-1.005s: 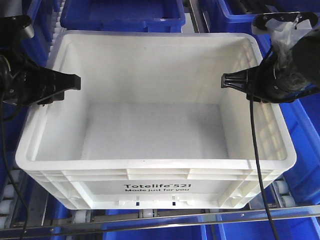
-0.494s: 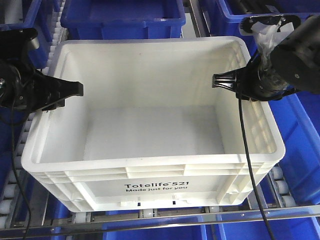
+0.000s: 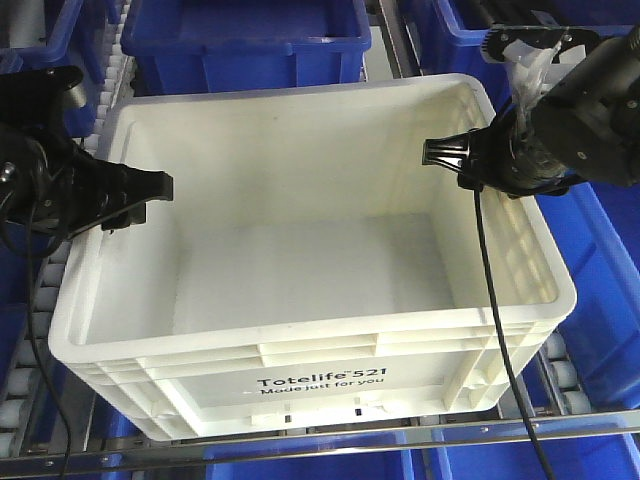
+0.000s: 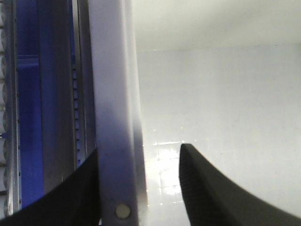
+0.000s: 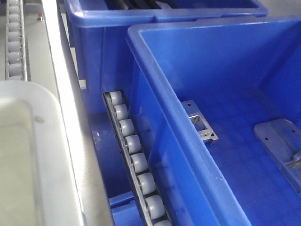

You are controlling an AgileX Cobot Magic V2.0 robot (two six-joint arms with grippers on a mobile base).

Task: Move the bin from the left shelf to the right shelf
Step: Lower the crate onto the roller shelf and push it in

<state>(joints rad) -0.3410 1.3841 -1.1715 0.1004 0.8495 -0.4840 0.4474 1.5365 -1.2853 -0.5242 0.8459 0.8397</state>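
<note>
The white bin (image 3: 320, 352), printed "Totelife 521 Made just for you", sits on the roller shelf and fills the middle of the front view. My left gripper (image 3: 150, 188) is at its left wall. In the left wrist view the left gripper (image 4: 139, 148) straddles the bin's rim (image 4: 115, 117): one finger is outside against it, and the other is inside with a gap. My right gripper (image 3: 432, 152) is at the right wall, one black tip over the bin's interior. Its fingers do not show in the right wrist view, where only the bin's rim corner (image 5: 19, 132) appears.
Blue bins stand behind (image 3: 240, 30) and to the right (image 3: 600, 270) of the white one. The right one (image 5: 211, 94) holds metal brackets (image 5: 200, 123). A roller track (image 5: 136, 160) and a steel rail (image 5: 66, 117) run between the bins. A metal bar (image 3: 400, 440) crosses the shelf front.
The white bin has dropped away from the camera and turned slightly, its right side farther back. Both grippers moved with it and stayed at its side walls.
</note>
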